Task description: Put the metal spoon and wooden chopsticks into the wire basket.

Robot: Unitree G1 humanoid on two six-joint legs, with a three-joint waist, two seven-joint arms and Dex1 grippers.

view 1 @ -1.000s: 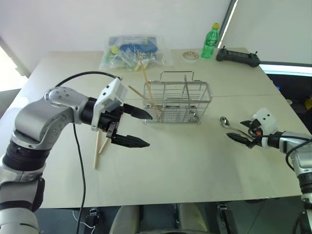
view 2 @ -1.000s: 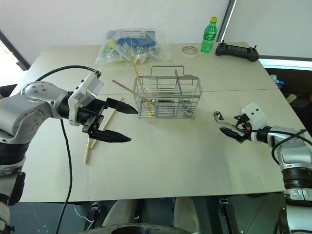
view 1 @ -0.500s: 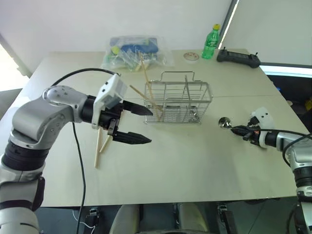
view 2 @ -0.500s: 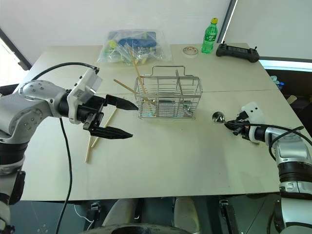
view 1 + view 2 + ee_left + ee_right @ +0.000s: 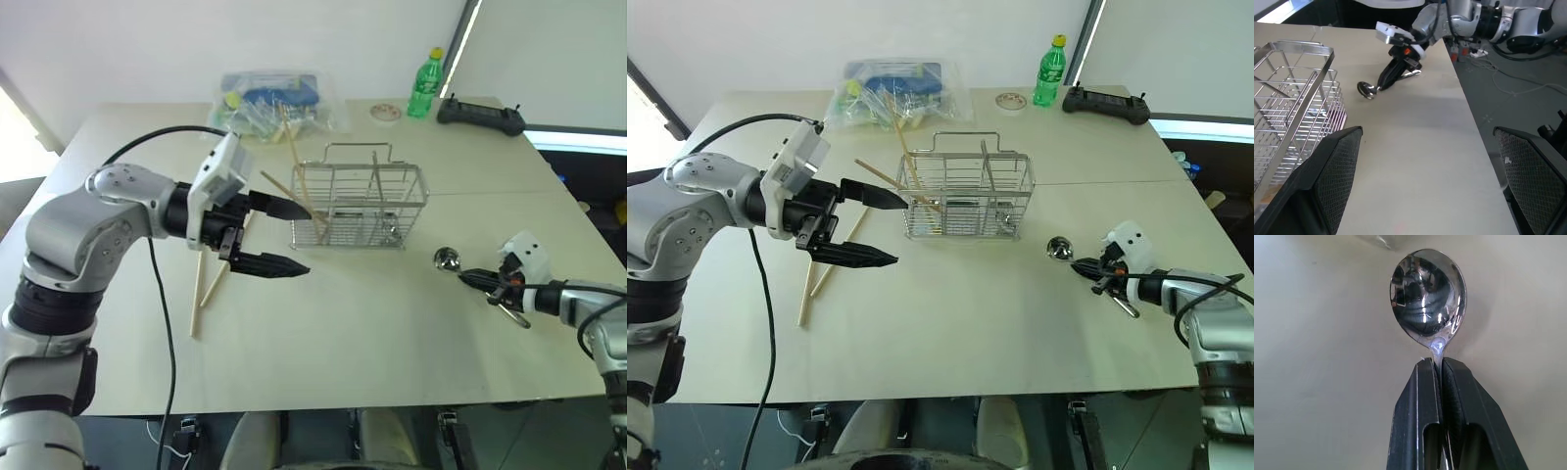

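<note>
Spoon (image 5: 1428, 296) first: a second ago it lay on the table (image 5: 392, 323) between spread fingers; now the right gripper (image 5: 470, 278) is clamped on its neck just behind the bowl and has not lifted it yet, bowl toward the wire basket (image 5: 359, 209), near but apart. So the grasp looks done and the lift and carry to the basket remain. That forearm reaches low from the table's right edge. The left gripper (image 5: 284, 235) hovers beside the basket, jaws wide and empty. Two wooden chopsticks (image 5: 209, 287) lie under it; others lean in the basket.
</note>
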